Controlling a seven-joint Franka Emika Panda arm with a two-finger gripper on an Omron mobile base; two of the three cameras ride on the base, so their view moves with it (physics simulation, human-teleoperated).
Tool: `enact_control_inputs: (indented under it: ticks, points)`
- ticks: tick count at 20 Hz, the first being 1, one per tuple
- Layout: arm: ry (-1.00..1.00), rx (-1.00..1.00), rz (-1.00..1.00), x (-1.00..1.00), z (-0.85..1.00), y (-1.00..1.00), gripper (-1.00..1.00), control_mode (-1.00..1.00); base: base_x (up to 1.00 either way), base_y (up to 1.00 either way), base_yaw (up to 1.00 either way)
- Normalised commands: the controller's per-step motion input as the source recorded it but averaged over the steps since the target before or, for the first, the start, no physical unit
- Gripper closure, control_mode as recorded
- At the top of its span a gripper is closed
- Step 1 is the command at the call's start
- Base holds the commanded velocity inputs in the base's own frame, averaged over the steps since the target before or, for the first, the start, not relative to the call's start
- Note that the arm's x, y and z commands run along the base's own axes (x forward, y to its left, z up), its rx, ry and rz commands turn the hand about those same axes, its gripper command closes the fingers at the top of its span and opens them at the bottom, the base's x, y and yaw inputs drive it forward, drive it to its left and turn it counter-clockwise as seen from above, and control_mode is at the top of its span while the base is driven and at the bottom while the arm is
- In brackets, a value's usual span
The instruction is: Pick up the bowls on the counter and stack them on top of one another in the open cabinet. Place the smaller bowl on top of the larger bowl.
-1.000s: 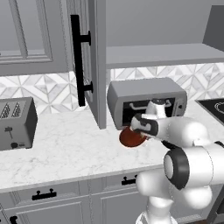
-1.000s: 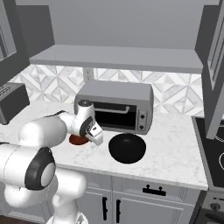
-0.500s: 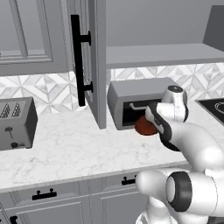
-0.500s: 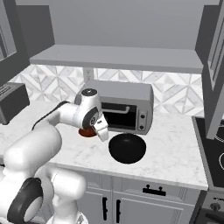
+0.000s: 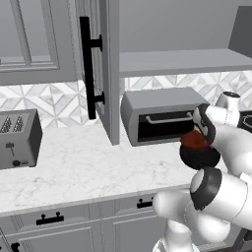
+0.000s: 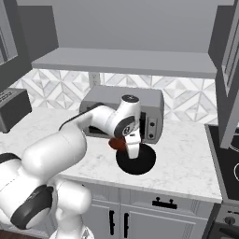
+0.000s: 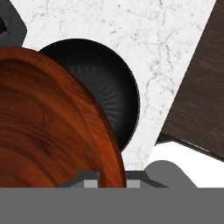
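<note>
The tool (image 6: 131,145) is clenched on the rim of the glossy reddish-brown round bowl (image 7: 48,127), holding it up off the white marble worktop (image 5: 78,167) w/ the bowl tipped on its edge. It hangs just above the black shallow round bowl (image 6: 136,160), which sits on the worktop in front of the grey toaster oven (image 5: 157,115). I think the step now is carrying the brown bowl. To do it well: keep the grip tight so the tipped bowl does not slip, centre it over the black bowl and lower it in, then let go. The small bowl has to end up on top of the big one, so the brown one goes inside it here. The brown bowl looks smooth & shiny w/ wood-like streaks, so it may be slippery. The black bowl is a bit wider, w/ fine ribs inside. The cabinet door w/ the long black bar handle (image 5: 86,69) stands open, so watch it.
</note>
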Motion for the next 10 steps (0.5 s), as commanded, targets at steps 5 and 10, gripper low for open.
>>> enact_control_inputs:
  ticks: [5, 10]
  points:
    - [0.04, 0.0, -0.06, 0.0, -0.38, -0.25, 1.0, -1.0, 0.0, 0.0, 0.0]
    - [0.01, 0.0, -0.02, 0.03, -0.43, -0.01, 1.0, -1.0, 0.0, 0.0, 0.0]
